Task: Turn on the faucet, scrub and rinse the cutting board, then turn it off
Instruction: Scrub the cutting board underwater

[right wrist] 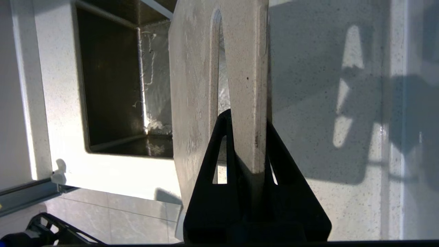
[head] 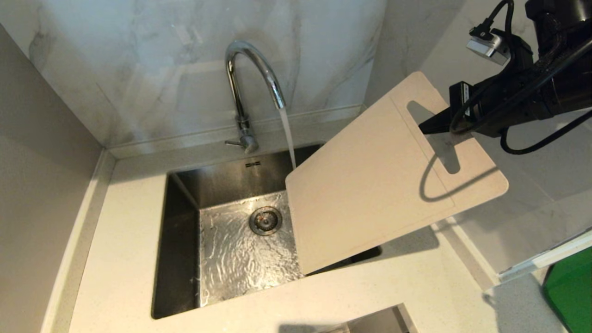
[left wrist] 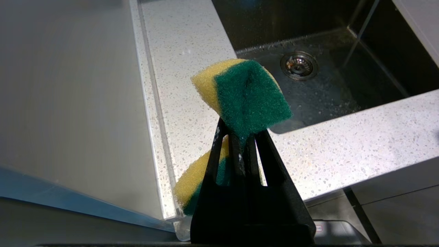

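Right arm (head: 532, 92): matte black housing, looped black cables, a small silver-grey wrist camera module (head: 488, 46); both grippers carry black, tapering fingers (right wrist: 219, 151) with triangular cut-outs.

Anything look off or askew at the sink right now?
Water from the faucet falls behind the cutting board's edge into the sink, apparently missing the board, which the right claw holds tilted. The sponge sits squashed in the left claw.

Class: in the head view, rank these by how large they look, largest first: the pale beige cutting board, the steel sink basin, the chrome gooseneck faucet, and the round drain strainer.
1. Steel sink basin, though the board hides part of it.
2. Pale beige cutting board; it is lifted nearer the camera, so ranks 1 and 2 are unsure.
3. Chrome gooseneck faucet.
4. Round drain strainer.
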Robot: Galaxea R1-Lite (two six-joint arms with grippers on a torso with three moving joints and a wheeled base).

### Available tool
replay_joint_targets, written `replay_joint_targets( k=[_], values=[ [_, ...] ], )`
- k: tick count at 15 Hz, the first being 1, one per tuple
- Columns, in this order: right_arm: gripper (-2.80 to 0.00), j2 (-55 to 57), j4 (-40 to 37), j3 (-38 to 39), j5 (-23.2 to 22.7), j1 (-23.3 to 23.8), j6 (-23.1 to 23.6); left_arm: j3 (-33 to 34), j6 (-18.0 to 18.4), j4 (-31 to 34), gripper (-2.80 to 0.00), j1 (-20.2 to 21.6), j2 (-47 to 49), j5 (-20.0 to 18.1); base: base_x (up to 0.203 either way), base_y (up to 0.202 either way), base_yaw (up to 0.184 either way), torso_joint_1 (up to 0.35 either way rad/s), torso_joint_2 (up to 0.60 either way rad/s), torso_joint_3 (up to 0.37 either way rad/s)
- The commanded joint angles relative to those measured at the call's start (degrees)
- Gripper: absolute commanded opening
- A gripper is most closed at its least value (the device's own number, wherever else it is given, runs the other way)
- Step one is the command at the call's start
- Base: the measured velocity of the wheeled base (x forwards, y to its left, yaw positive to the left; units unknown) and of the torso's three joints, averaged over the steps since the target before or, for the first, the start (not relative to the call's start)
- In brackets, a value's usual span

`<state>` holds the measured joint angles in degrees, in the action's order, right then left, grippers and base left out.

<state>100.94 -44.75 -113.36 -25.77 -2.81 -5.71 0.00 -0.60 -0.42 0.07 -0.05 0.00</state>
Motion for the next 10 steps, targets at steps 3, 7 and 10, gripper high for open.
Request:
replay_joint_targets(
  k=[3,7,10],
  values=[
    [-2.8,0.4,-0.1,-0.2,0.1,-1.9,0.3,0.0,0.0,0.0,-2.8,0.0,0.0,0.0,0.0,0.0,0.0,0.0,0.0,0.0],
    [-2.8,0.9,2.0,-0.5,0.3,-2.4,1.7,0.0,0.0,0.0,-2.8,0.0,0.0,0.0,0.0,0.0,0.0,0.0,0.0,0.0],
    [-2.8,1.2,2.3,-0.5,0.5,-3.2,2.1,0.0,0.0,0.0,-2.8,0.0,0.0,0.0,0.0,0.0,0.0,0.0,0.0,0.0]
  ],
)
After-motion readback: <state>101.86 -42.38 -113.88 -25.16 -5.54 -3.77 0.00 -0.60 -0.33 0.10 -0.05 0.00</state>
